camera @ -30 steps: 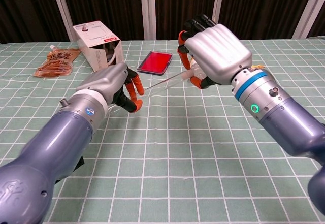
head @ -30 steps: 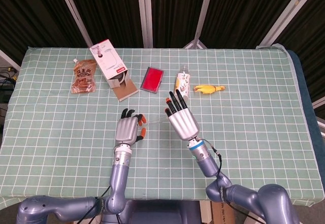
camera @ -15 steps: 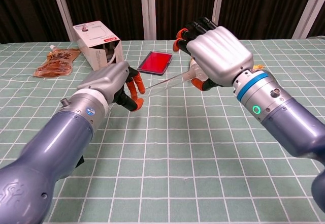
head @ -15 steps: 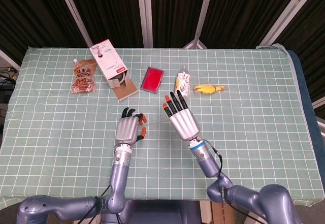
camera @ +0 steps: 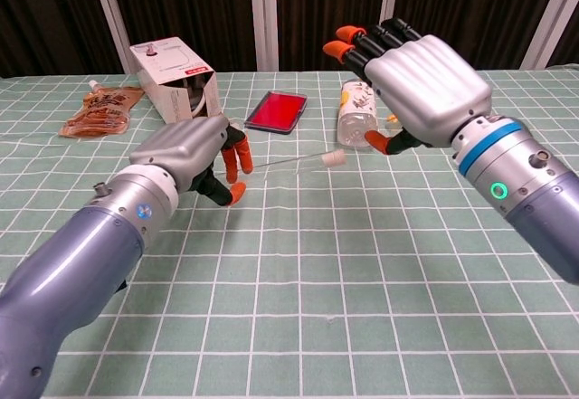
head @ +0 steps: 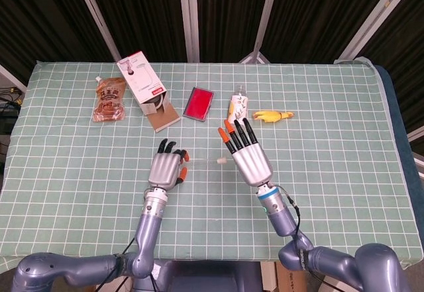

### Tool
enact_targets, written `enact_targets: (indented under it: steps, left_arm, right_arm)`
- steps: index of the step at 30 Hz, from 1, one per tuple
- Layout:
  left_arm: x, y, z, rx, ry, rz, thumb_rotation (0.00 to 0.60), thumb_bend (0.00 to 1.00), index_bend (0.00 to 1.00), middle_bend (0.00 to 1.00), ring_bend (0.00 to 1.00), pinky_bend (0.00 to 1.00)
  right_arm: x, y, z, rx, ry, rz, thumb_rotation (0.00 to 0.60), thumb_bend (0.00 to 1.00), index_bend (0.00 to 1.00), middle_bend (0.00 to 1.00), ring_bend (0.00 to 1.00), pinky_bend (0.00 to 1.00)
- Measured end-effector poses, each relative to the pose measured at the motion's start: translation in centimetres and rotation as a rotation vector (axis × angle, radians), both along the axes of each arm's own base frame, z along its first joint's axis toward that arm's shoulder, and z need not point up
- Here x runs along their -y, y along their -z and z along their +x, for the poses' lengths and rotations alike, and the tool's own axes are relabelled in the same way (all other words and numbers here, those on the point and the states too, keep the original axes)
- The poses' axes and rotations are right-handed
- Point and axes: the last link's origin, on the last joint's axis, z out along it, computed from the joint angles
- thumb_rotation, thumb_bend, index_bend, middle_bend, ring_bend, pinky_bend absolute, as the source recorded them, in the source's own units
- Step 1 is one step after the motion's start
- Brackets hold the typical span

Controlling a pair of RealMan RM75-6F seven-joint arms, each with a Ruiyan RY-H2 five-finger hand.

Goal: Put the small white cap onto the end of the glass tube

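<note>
My left hand [camera: 194,150] pinches one end of a thin glass tube [camera: 285,163], which runs level to the right above the cloth. A small white cap [camera: 333,157] sits on the tube's free end. In the head view the left hand [head: 167,167] is left of centre, the tube [head: 202,163] is faint, and the cap [head: 223,161] is a pale dot. My right hand [camera: 425,87] hangs just right of the cap with fingers spread, holding nothing and clear of the cap. The head view shows the right hand [head: 248,156] beside the cap.
On the far half of the green checked cloth lie a snack pouch [head: 110,98], an open white box [head: 141,83], a red case [head: 199,102], a small printed bottle [head: 237,106] and a yellow item [head: 273,115]. The bottle [camera: 355,114] lies just behind my right hand.
My right hand let go at the tube's end, spread its fingers and drew back to the right. The white cap now shows on the tube's tip. The left hand kept hold.
</note>
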Motion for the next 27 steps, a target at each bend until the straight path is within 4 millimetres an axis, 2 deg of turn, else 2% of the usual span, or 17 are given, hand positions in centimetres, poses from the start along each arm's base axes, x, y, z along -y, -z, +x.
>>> enact_targets:
  steps: [8,10,14,21,27]
  left_arm:
    - [0.3,0.0,-1.4,-0.12,0.045,-0.027,0.6,0.68,0.51,0.51,0.16,0.08]
    - [0.3,0.1,-1.6,-0.14,0.043,-0.034,0.6,0.67,0.49,0.48,0.16,0.06]
    - [0.5,0.1,-2.0,-0.19,0.029,-0.048,0.6,0.58,0.4,0.33,0.1,0.01]
    - [0.9,-0.8,-2.2,-0.258,-0.029,-0.057,0.6,0.47,0.24,0.18,0.01,0.0]
    - [1.4,-2.3,-2.4,-0.224,-0.085,-0.064,0.6,0.41,0.2,0.15,0.0,0.0]
  right_arm:
    - [-0.1,-2.3,0.0,0.034,0.002,-0.017,0.6,0.36,0.0,0.0,0.0,0.0]
    - [-0.3,-2.6,0.0,0.041,0.0,-0.016,0.6,0.36,0.0,0.0,0.0,0.0]
    - [-0.6,-3.0,-0.2,0.05,0.005,-0.014,0.6,0.36,0.0,0.0,0.0,0.0]
    - [-0.9,-3.7,-0.8,0.059,0.028,-0.01,0.6,0.36,0.0,0.0,0.0,0.0]
    - [-1.4,-4.4,-1.6,0.072,0.056,-0.01,0.6,0.36,0.0,0.0,0.0,0.0]
